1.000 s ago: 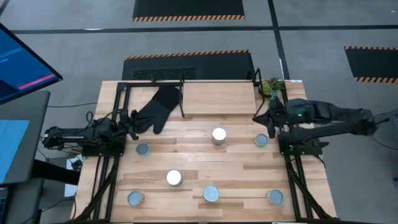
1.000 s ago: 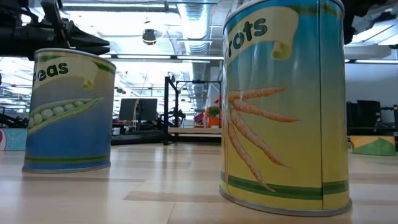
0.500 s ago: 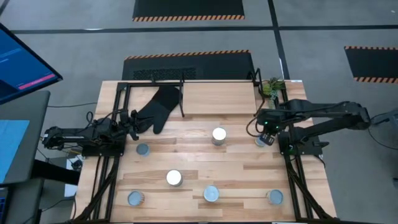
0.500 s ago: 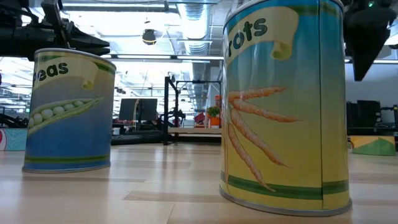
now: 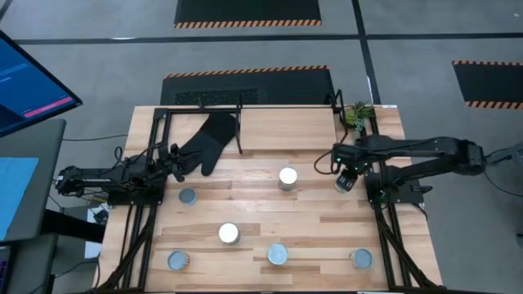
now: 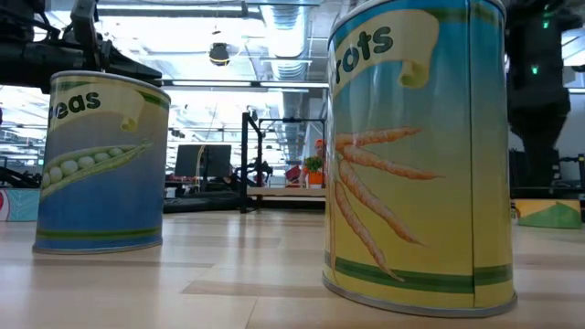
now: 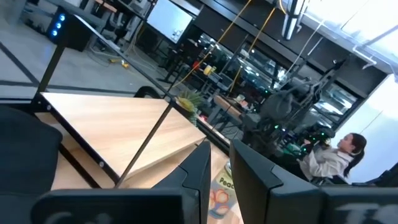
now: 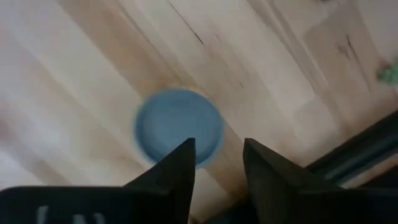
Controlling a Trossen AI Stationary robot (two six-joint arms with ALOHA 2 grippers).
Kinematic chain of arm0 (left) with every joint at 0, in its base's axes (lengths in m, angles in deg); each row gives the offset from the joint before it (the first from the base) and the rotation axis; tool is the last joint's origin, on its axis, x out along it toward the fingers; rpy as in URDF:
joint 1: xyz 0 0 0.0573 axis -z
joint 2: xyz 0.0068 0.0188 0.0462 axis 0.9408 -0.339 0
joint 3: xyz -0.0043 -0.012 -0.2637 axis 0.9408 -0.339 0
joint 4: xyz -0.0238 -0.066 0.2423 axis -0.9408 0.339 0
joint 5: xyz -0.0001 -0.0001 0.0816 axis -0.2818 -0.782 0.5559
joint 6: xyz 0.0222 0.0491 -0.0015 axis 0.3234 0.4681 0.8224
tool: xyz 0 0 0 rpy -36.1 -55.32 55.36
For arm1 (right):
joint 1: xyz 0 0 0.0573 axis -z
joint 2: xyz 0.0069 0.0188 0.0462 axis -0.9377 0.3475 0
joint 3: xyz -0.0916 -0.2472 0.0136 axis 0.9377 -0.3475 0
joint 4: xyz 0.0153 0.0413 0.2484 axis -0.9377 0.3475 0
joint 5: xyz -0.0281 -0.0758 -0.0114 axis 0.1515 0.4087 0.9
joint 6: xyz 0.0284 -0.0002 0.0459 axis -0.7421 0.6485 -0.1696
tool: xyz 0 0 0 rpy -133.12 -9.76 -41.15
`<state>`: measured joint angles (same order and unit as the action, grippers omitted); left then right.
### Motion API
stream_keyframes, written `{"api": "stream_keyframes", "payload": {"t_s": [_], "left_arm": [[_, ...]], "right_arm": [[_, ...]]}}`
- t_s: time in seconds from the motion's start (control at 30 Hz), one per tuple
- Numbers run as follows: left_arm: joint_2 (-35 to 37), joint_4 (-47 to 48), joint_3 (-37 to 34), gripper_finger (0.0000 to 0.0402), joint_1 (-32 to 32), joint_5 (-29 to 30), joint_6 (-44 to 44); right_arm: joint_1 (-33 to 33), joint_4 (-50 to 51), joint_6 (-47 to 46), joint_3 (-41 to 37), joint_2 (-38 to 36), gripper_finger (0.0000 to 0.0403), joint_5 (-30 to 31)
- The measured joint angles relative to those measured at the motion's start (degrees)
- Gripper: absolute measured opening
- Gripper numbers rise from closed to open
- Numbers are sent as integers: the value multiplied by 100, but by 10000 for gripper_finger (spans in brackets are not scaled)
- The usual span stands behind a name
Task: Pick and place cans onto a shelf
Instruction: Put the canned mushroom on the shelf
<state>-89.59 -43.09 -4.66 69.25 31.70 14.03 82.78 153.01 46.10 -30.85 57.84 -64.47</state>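
A blue-topped can [image 8: 179,127] is standing upright, long axis vertical, at the tabletop's [image 5: 310,212] three o'clock edge. The right end effector [image 5: 344,181] is hovering directly above it, fingers [image 8: 176,180] parted, gripping nothing. At nine o'clock, the left end effector [image 5: 173,158] is resting slightly parted, empty.

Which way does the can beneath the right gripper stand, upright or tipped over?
Upright. The right wrist view shows the can's full round top facing the camera, and in the high view it is a circle on the table, below the right gripper.
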Motion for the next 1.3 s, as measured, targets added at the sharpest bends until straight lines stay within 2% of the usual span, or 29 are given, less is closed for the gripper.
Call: {"api": "stream_keyframes", "payload": {"t_s": [0.27, 0.53, 0.73, 0.87, 1.03, 1.17, 1.3], "left_arm": [[-2, 37, -1, 50, -2, 0, -9], [0, 107, 0, 50, -2, 0, -89], [0, 212, -2, 50, -2, 0, -146], [0, 234, -1, 50, -2, 0, -149], [-1, 234, -1, 50, -2, 0, -140], [0, 234, -2, 50, -1, -1, 38], [-2, 234, 0, 50, -2, -2, 81]], "right_arm": [[219, -543, 124, -296, 383, 185, -271], [248, -579, -657, -296, 1124, 174, -269], [243, -803, -709, -256, 1663, 162, -324], [230, -817, -797, -131, 1778, 119, -392], [225, -998, -811, 212, 1746, 18, -382], [228, -838, -791, 695, 1670, 8, -384], [230, -346, -629, 1590, 1627, 5, -278]]}}
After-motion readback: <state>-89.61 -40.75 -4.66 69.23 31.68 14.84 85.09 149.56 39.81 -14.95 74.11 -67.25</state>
